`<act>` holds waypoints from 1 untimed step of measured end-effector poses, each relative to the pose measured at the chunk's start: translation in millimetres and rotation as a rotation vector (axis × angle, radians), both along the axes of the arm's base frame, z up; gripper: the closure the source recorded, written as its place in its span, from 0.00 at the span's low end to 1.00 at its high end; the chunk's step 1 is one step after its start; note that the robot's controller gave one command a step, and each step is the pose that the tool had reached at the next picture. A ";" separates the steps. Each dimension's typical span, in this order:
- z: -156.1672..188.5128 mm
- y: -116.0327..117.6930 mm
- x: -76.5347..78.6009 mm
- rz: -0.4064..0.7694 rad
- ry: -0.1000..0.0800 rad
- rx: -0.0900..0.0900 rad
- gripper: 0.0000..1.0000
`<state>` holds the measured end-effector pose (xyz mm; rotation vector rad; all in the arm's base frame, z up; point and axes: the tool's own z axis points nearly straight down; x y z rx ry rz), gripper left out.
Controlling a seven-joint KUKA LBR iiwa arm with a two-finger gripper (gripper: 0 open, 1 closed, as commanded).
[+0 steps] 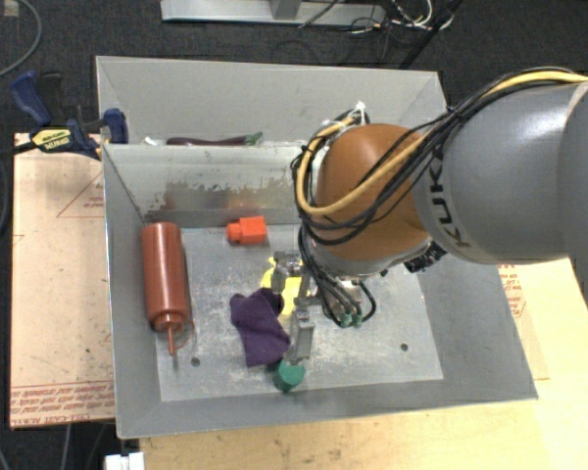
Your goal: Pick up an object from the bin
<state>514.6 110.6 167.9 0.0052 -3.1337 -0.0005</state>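
My gripper (292,306) hangs low over the middle of the bin, under the orange dome of the wrist. Its two fingers stand apart, so it is open: one fingertip (302,341) is near the bin's front, the other (282,270) further back. Between them lie a small yellow thing (283,292) and the right edge of a crumpled purple cloth (258,329). A small green round thing (290,377) sits on the floor just in front of the near fingertip. Nothing is lifted.
A brown-red squeeze bottle (166,275) lies along the left wall, nozzle pointing to the front. An orange block (246,230) rests near the back wall. The arm covers the bin's right back part.
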 end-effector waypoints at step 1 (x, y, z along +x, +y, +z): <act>4.3 -0.5 1.8 -0.003 -0.008 0.001 0.00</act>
